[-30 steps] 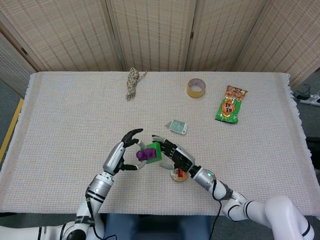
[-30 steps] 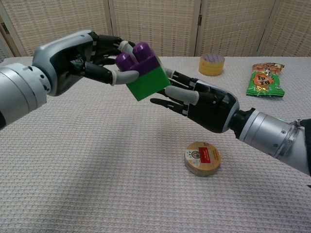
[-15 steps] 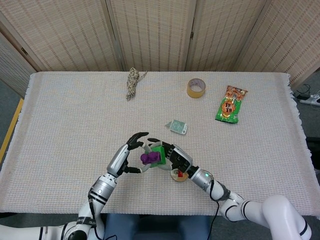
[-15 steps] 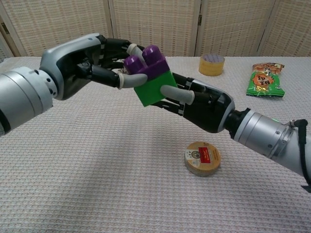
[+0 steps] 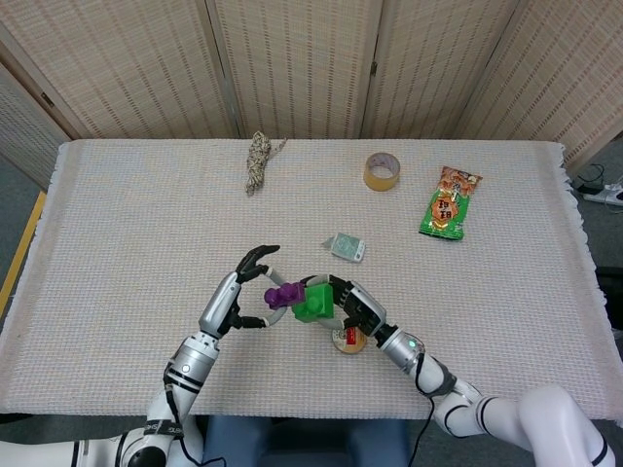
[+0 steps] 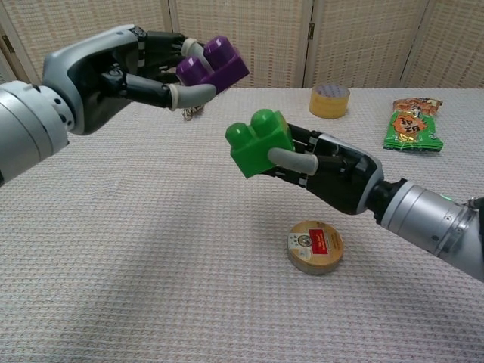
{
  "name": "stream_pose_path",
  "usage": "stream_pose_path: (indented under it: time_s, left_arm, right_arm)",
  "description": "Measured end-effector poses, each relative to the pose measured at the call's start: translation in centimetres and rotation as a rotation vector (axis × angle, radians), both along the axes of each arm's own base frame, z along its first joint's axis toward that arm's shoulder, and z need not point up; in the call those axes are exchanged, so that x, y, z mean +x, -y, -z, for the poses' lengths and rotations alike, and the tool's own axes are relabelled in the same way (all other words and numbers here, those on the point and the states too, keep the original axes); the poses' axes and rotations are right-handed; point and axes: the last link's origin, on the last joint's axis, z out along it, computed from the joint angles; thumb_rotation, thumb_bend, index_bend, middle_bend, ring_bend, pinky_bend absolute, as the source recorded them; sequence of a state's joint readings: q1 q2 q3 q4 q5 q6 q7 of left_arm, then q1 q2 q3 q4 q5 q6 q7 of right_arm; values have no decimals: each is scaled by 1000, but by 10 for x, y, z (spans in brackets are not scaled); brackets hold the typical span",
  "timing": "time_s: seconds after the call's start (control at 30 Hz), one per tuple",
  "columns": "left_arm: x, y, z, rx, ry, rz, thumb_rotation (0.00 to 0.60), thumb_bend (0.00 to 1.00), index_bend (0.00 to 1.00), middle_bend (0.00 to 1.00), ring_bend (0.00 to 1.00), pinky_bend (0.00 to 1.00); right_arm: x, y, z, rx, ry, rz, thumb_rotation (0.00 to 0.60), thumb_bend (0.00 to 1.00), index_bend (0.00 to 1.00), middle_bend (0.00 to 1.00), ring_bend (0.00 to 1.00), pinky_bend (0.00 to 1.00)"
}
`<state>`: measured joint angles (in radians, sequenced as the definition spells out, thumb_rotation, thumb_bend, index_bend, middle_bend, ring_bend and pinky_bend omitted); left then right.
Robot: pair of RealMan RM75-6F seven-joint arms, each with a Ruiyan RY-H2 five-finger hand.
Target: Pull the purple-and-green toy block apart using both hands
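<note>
The toy block is in two pieces, held apart above the table. My left hand [image 6: 128,72] [image 5: 238,292] grips the purple piece [image 6: 214,64] [image 5: 282,294] at the upper left of the chest view. My right hand [image 6: 329,170] [image 5: 355,309] holds the green piece [image 6: 259,141] [image 5: 312,302], lower and to the right, its studs pointing up. A clear gap shows between the two pieces in the chest view. In the head view they sit close side by side, purple on the left.
A small round tin [image 6: 314,246] [image 5: 348,340] lies on the cloth under my right hand. Further back are a tape roll [image 5: 382,171], a green snack bag [image 5: 449,202], a small packet [image 5: 345,247] and a coil of rope [image 5: 258,161].
The joined block has come apart: my left hand lifted the purple piece up and left, while my right hand drew the green piece down and right.
</note>
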<state>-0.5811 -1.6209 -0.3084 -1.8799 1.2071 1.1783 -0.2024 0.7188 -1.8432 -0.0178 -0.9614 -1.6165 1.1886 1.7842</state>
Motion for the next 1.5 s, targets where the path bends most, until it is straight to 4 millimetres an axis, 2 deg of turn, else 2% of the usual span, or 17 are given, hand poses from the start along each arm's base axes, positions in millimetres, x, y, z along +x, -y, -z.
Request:
stream_pose_path:
  time_s: [0.17, 0.37, 0.63, 0.9, 1.13, 1.2, 1.37, 1.43, 1.5]
  left_arm:
    - [-10, 3, -4, 32, -24, -5, 600, 582, 683, 161, 0, 0]
    - [-44, -2, -9, 85, -112, -59, 600, 582, 661, 161, 0, 0]
    - [-89, -2, -12, 95, -164, -83, 600, 582, 637, 161, 0, 0]
    - [-124, 6, 8, 124, -364, 26, 600, 582, 623, 149, 0, 11]
    - [-152, 9, 29, 121, -420, 77, 600, 581, 610, 142, 0, 9]
    - [-157, 8, 33, 117, -428, 85, 600, 581, 610, 141, 0, 10]
    - [-171, -1, 40, 97, -442, 90, 600, 581, 604, 139, 0, 9]
    - [-175, -6, 43, 77, -438, 87, 600, 581, 568, 127, 0, 4]
    - [-178, -10, 45, 58, -444, 87, 600, 580, 508, 111, 0, 0]
  right_arm:
    - [-23, 2, -10, -53, -30, 29, 600, 294, 706, 252, 195, 203]
    - [-32, 7, -27, -164, -124, -1, 600, 294, 712, 258, 195, 203]
    - [-53, 2, -71, -382, -462, -90, 600, 295, 720, 258, 186, 203]
    - [-85, -14, -109, -567, -931, -181, 600, 294, 723, 253, 168, 203]
    - [-124, -31, -133, -647, -1308, -217, 600, 294, 723, 230, 131, 182]
    - [-138, -37, -141, -643, -1376, -206, 600, 295, 723, 224, 122, 172]
    - [-152, -44, -147, -655, -1436, -181, 600, 295, 723, 220, 119, 166]
    - [-158, -44, -147, -648, -1451, -164, 600, 294, 714, 204, 111, 156]
    - [-161, -43, -146, -629, -1455, -159, 600, 294, 664, 170, 85, 126]
